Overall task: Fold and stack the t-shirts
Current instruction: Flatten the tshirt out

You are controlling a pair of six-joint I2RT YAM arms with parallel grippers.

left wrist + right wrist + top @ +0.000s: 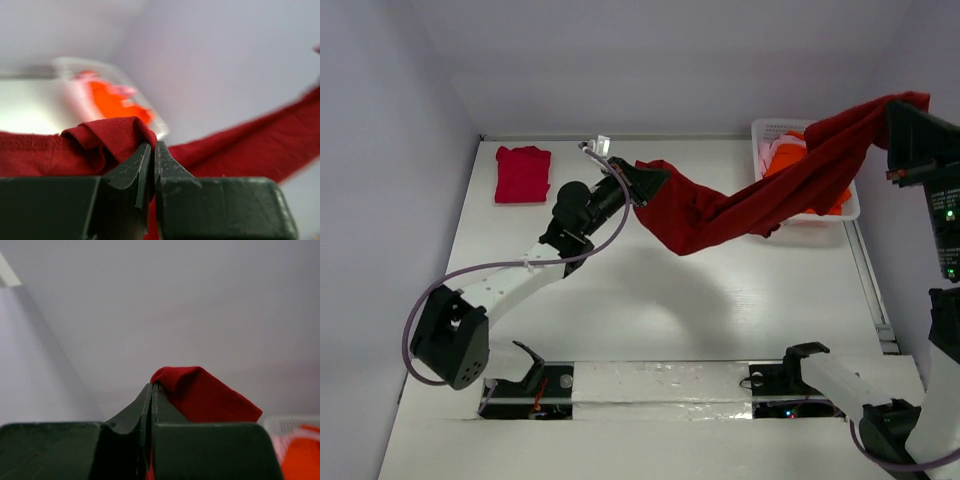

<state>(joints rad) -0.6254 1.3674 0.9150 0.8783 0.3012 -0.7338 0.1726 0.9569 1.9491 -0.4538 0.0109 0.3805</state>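
Observation:
A large dark red t-shirt [760,200] hangs stretched in the air between both arms, sagging toward the table in the middle. My left gripper [642,183] is shut on its left end; the cloth [107,135] bunches over the closed jaws. High at the far right, my right gripper [898,105] is shut on the other end, where a red fold [200,390] drapes over the tips. A crimson-pink t-shirt [523,173] lies folded at the back left of the table. An orange t-shirt [788,160] and a pale pink one [766,152] sit in the basket.
The white lattice basket [768,127] stands at the back right, partly behind the hanging shirt. White walls enclose the table on the left, back and right. A taped strip [660,385] runs between the arm bases at the near edge.

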